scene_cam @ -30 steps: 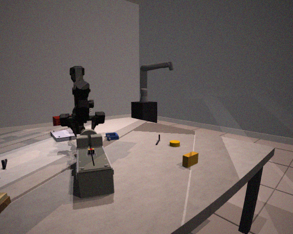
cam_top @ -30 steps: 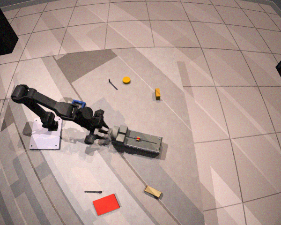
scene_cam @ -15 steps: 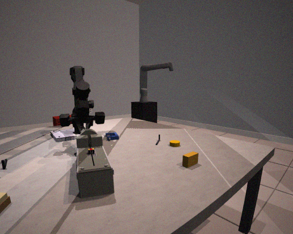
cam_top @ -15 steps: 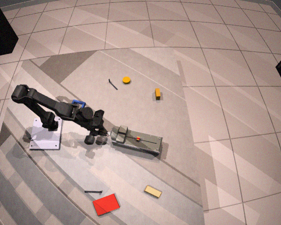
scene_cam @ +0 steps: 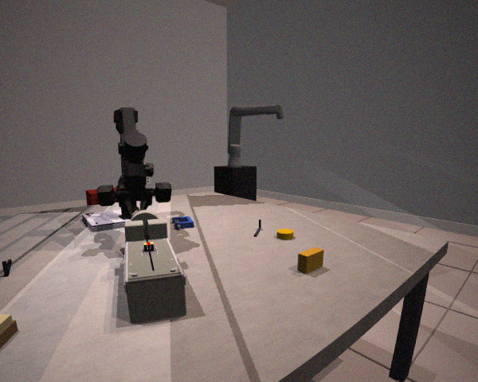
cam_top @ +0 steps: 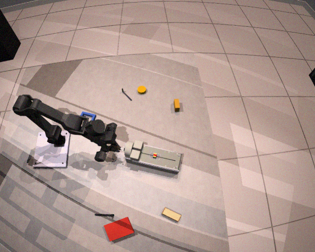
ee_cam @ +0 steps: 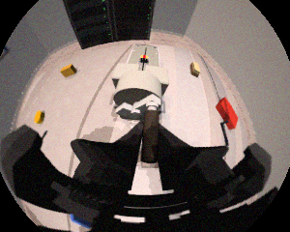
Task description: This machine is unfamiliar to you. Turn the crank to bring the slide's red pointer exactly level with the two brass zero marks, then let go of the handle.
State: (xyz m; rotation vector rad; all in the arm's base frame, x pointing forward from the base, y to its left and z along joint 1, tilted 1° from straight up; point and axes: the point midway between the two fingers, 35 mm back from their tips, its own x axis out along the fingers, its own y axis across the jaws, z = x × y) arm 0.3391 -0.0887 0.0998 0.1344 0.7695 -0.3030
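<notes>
The grey-green machine [cam_top: 166,161] [scene_cam: 157,298] has a long slot along its top and a round pale hub [cam_top: 128,148] [ee_cam: 135,89] at the arm's end. The red pointer [cam_top: 155,155] [scene_cam: 148,243] [ee_cam: 144,57] sits in the slot between two small yellow brass marks. It looks close to level with them, but it is too small to tell exactly. The dark brown crank handle [ee_cam: 150,140] sticks out from the hub toward the arm. My gripper [ee_cam: 148,124] [cam_top: 119,148] is shut on this handle, one finger on each side. In the exterior view the hub and housing hide the handle.
Around the machine lie a yellow disc [cam_top: 142,89] [scene_cam: 284,234], an orange block [cam_top: 176,105] [scene_cam: 310,261], a tan block [cam_top: 171,214], a red block [cam_top: 119,229] and two thin black rods. A blue frame [cam_top: 88,113] lies beside the arm.
</notes>
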